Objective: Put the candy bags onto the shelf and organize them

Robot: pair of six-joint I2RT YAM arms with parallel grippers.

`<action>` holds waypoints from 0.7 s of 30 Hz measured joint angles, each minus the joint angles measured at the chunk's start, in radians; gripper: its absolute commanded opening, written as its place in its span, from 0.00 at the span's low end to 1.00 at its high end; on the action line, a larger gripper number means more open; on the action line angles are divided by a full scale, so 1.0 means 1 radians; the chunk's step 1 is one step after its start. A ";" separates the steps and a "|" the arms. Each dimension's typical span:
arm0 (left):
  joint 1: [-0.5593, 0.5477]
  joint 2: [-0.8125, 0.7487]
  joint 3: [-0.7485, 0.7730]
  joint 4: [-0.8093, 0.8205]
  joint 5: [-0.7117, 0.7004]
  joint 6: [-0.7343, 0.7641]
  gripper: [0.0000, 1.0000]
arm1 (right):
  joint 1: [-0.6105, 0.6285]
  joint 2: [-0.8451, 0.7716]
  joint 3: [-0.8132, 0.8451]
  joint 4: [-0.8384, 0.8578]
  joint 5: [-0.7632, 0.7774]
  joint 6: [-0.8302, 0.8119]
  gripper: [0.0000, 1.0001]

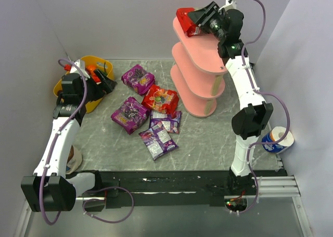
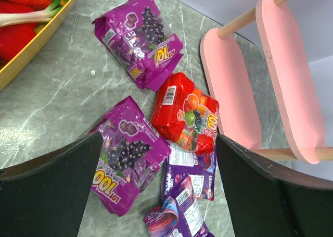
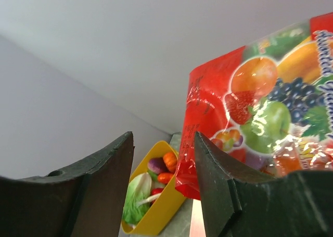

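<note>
Right claw up at the top board of the shelf, red candy bag at its fingers

I see my right claw at the far left end of the pink shelf's top board, its fingers apart with one edge of the red candy bag showing between them; the bag is over that end of the board, and I cannot tell whether it rests fully on it. My left claw hangs spread wide over the left side of the table, near the yellow basket. On the table left of the shelf lie the second red bag, just beside the bottom board, and four purple bags around it, the two nearest me overlapping
</note>
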 measured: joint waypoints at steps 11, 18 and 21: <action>0.000 0.000 -0.006 0.002 -0.001 0.000 0.96 | 0.021 0.000 -0.015 -0.065 -0.046 -0.046 0.53; 0.000 0.000 -0.015 0.001 0.000 -0.001 0.96 | 0.021 -0.004 0.012 -0.108 -0.045 -0.066 0.62; 0.000 0.000 -0.015 0.001 0.000 -0.001 0.96 | 0.022 -0.025 0.002 -0.113 -0.042 -0.073 0.75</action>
